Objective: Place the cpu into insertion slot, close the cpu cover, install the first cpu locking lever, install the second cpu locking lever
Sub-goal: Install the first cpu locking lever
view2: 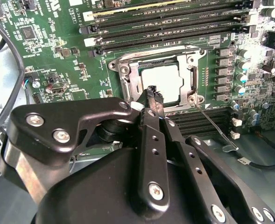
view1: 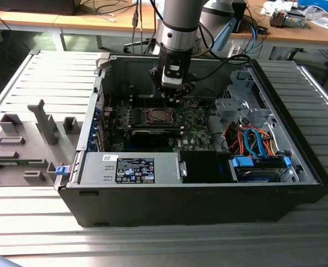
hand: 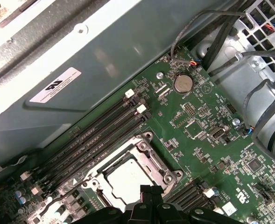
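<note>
One cpu [view2: 161,80] sits under one cpu cover [view2: 133,81] (lowered); gripper [view2: 152,92] fingers pressed together.

Saw a green motherboard [view2: 48,56] dotted with small silver parts and striped by black memory slots [view2: 174,29]. Found the cpu [view2: 159,83] pale silver-grey, the cpu cover [view2: 133,81] silver, the gripper [view2: 152,93] black. Noted blue and orange cables [view1: 256,142], a black computer case [view1: 180,203].

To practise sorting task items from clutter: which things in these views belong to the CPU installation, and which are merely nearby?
Job in hand: gripper, cpu, cpu cover, insertion slot, locking lever.

Merely nearby: memory slots, coin battery, blue and orange cables, grey fixtures.
</note>
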`<state>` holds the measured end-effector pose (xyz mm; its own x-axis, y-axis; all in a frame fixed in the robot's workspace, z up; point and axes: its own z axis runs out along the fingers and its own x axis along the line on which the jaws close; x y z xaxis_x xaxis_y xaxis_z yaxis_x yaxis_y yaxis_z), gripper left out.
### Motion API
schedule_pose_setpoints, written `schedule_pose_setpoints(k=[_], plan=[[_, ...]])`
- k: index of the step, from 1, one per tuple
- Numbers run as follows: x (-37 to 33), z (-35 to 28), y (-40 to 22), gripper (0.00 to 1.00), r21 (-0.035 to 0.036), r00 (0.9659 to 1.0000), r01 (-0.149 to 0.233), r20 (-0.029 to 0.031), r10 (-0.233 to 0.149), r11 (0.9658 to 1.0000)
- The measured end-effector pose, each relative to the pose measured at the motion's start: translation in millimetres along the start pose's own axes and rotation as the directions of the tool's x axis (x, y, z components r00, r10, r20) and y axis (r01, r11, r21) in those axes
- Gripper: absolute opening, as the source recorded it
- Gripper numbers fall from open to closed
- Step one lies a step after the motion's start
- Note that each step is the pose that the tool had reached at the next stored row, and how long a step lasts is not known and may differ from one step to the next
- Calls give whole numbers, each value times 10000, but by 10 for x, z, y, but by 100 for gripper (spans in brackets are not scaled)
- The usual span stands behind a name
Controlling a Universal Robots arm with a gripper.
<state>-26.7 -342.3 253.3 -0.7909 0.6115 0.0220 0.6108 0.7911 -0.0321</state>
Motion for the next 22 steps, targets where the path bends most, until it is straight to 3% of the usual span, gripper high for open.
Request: schedule_pose_setpoints(k=[22], plan=[[0,0,0,11,6,9996,268,9,-268,9996]])
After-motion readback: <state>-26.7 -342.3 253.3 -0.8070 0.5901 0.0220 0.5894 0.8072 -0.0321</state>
